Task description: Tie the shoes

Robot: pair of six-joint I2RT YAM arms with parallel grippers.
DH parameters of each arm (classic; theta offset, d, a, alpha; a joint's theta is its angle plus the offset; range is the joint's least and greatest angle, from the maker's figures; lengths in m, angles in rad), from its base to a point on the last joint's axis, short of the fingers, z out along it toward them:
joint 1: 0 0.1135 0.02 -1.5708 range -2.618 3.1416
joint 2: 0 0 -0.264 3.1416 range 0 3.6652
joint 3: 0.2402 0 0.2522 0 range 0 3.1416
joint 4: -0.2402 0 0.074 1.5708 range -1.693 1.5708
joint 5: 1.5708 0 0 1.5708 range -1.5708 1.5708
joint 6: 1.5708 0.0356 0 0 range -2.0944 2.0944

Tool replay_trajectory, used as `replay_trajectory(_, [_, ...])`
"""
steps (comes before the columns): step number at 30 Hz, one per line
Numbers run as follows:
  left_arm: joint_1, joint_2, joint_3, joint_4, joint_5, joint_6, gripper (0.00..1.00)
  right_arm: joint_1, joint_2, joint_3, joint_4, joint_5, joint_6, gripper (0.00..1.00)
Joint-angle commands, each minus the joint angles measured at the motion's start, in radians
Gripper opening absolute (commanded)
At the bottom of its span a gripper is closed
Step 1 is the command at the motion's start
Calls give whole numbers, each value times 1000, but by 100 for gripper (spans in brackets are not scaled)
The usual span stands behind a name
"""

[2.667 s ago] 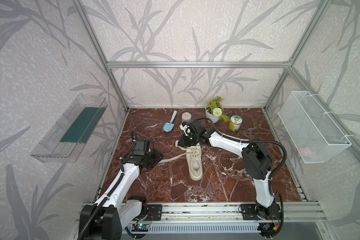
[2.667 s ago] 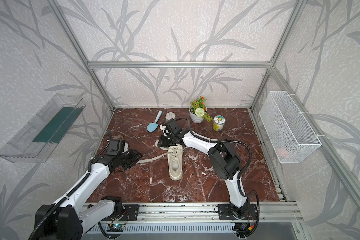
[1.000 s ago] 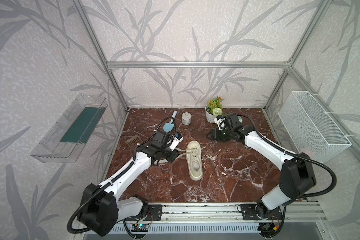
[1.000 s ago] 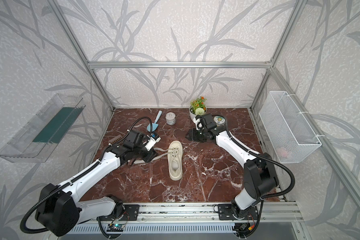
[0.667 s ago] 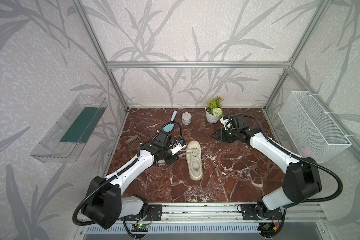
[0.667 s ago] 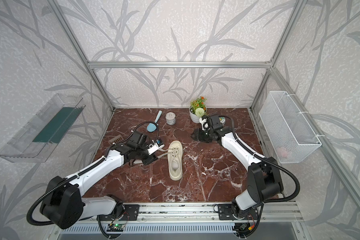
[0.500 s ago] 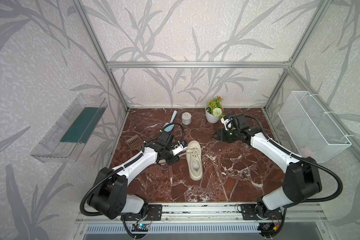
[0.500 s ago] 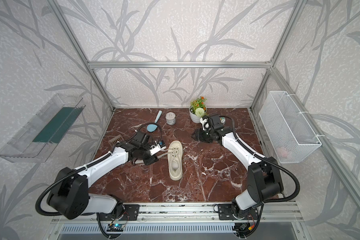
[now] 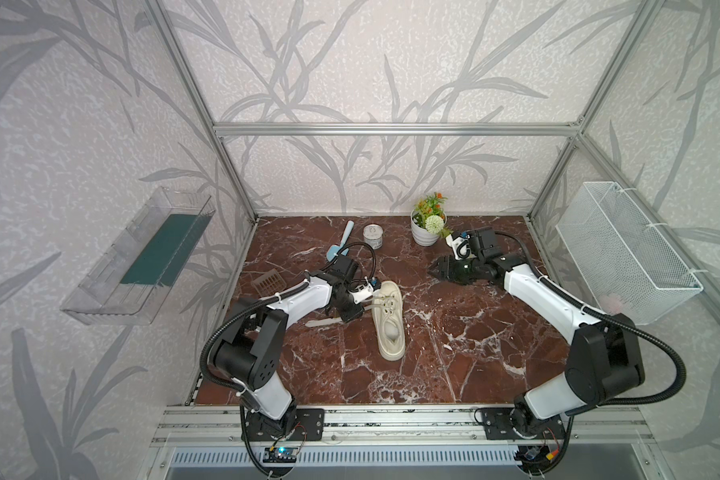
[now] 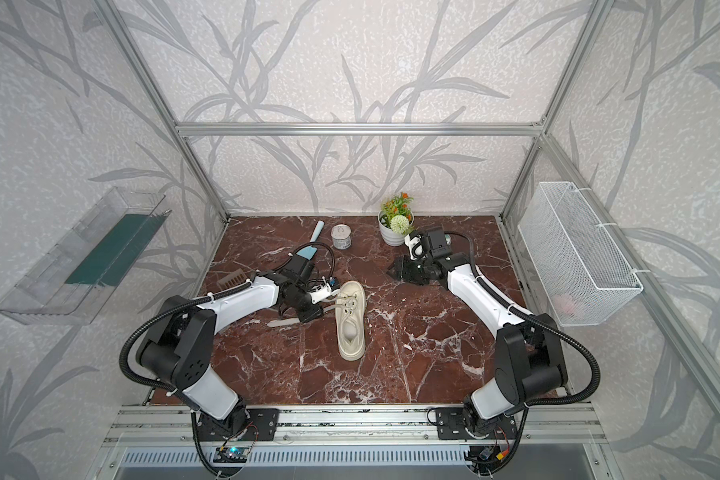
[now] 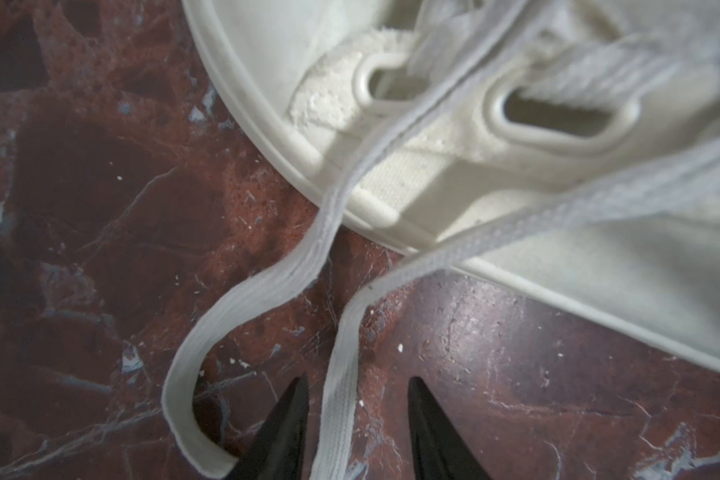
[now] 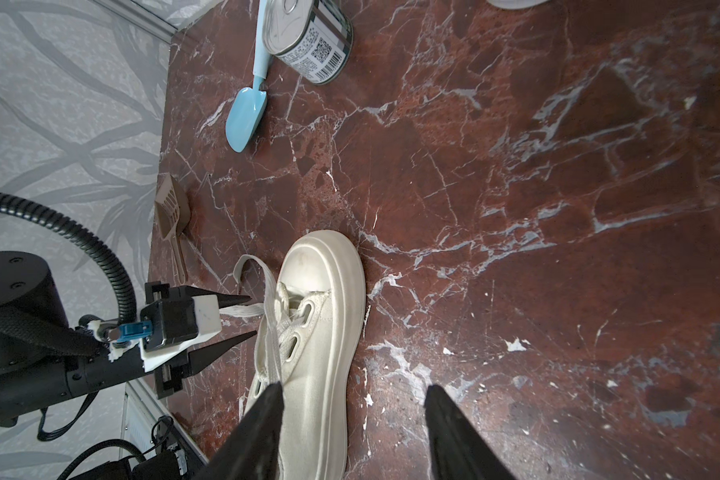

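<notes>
Red marble tabletop (image 9: 454,353) held the cream shoe (image 9: 387,324) at centre, laces (image 11: 267,286) loose, no bow tied yet. Our left hand (image 11: 358,380) gaped around one lace; our right hand (image 9: 435,270) hung released, well apart.

The sneaker (image 9: 387,320) is lying lengthwise mid-table, blocking the direct line between my two arms. Its loose laces (image 11: 341,374) are trailing onto the marble on my left side. One strand is running through the gap between the parted tips of my left gripper (image 11: 358,380), and another is looping just beside it. Right of the sneaker, bare table (image 9: 454,332) is lying open before my right gripper (image 12: 352,387), whose jaws are standing apart. Along the back edge, a blue scoop (image 9: 335,249), a can (image 9: 373,237) and a plant pot (image 9: 425,237) are narrowing the approach. A brown scoop (image 9: 269,282) is sitting near the left wall.
</notes>
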Motion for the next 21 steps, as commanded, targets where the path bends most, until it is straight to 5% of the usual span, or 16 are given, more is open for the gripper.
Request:
replay_trajectory(1, [1, 26, 33, 4, 9, 5, 39, -9, -20, -9, -17, -19, -18, 56])
replay_trajectory(9, [1, 86, 63, 5, 26, -2, 33, -17, -18, -10, -20, -28, -21, 55])
replay_trajectory(21, [-2, 51, 22, 36, 51, -26, 0, -22, -44, -17, -26, -32, -19, 55])
